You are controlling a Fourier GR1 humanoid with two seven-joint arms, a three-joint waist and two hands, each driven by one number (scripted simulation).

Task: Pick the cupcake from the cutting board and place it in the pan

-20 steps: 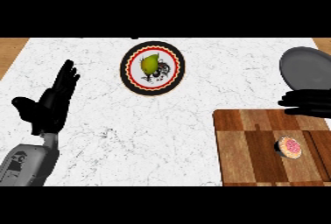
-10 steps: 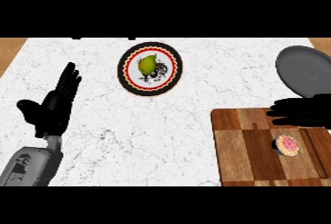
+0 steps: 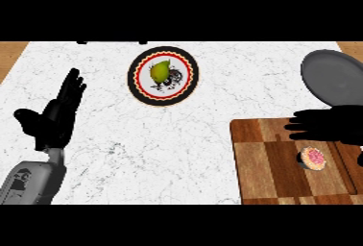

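On the cutting board point(image 3: 284, 163) the cupcake point(image 3: 313, 158) sits free, with the right hand point(image 3: 333, 126) spread open and empty just above it, the pan point(image 3: 333, 77) beyond; a closing finger could topple the cake, while the left hand point(image 3: 53, 117) rests open

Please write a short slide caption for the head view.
Right hand above the cupcake on the cutting board, pan beyond.

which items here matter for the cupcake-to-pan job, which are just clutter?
Job: cupcake, cutting board under it, pan, right hand above the cupcake.
Clutter: plate with a green fruit; left hand resting open at left.
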